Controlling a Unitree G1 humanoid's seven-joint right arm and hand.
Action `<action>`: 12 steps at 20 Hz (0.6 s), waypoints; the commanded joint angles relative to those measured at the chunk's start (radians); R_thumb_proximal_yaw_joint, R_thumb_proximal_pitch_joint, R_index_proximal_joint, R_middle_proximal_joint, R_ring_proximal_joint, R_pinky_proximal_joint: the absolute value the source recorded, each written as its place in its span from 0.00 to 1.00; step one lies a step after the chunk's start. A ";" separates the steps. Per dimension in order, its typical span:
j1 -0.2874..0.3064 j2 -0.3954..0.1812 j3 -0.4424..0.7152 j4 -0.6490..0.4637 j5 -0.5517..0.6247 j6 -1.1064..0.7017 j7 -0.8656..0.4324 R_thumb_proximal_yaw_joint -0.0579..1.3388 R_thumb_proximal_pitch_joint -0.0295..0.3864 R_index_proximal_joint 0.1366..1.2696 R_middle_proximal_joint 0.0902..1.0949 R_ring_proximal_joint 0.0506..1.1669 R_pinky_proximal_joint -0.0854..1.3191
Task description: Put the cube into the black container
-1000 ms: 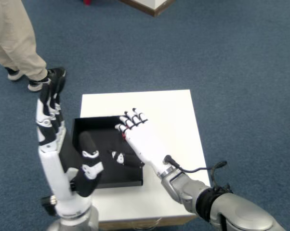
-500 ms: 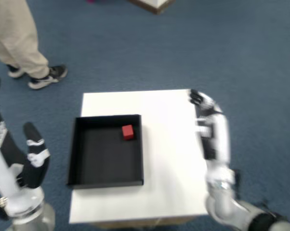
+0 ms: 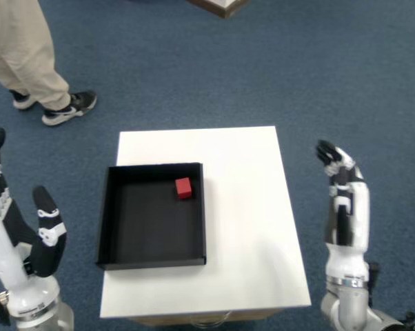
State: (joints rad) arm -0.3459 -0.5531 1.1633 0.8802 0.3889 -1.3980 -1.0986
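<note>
Small red cube point(image 3: 183, 187) sits inside the square black container point(image 3: 105, 227) near its far right corner, on a white table point(image 3: 242, 207). Right hand point(image 3: 344, 200) hovers beside the table, fingers released, holding nothing.

We count one red cube point(image 3: 183, 187), one black container point(image 3: 107, 214), one white table point(image 3: 245, 207), two robot hands, left point(image 3: 18, 227) and right point(image 3: 344, 200), and one person's legs point(image 3: 28, 62).

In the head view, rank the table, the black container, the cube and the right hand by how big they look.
1. Table
2. Black container
3. Right hand, though it may be nearer the camera, so this is less sure
4. Cube
</note>
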 commanded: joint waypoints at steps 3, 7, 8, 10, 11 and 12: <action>-0.057 0.010 -0.012 0.072 0.059 -0.101 0.034 0.04 0.59 0.22 0.21 0.22 0.20; -0.063 0.043 -0.004 0.142 0.093 -0.114 0.057 0.03 0.56 0.22 0.20 0.21 0.17; -0.064 0.046 -0.004 0.155 0.097 -0.121 0.062 0.03 0.55 0.22 0.19 0.21 0.16; -0.061 0.052 -0.003 0.182 0.106 -0.132 0.071 0.03 0.54 0.22 0.19 0.21 0.16; -0.060 0.053 -0.002 0.193 0.109 -0.137 0.075 0.03 0.54 0.22 0.19 0.21 0.15; -0.060 0.055 -0.002 0.205 0.113 -0.143 0.079 0.03 0.53 0.22 0.19 0.21 0.15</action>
State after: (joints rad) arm -0.3725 -0.4746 1.1726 1.0920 0.4808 -1.4782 -1.0261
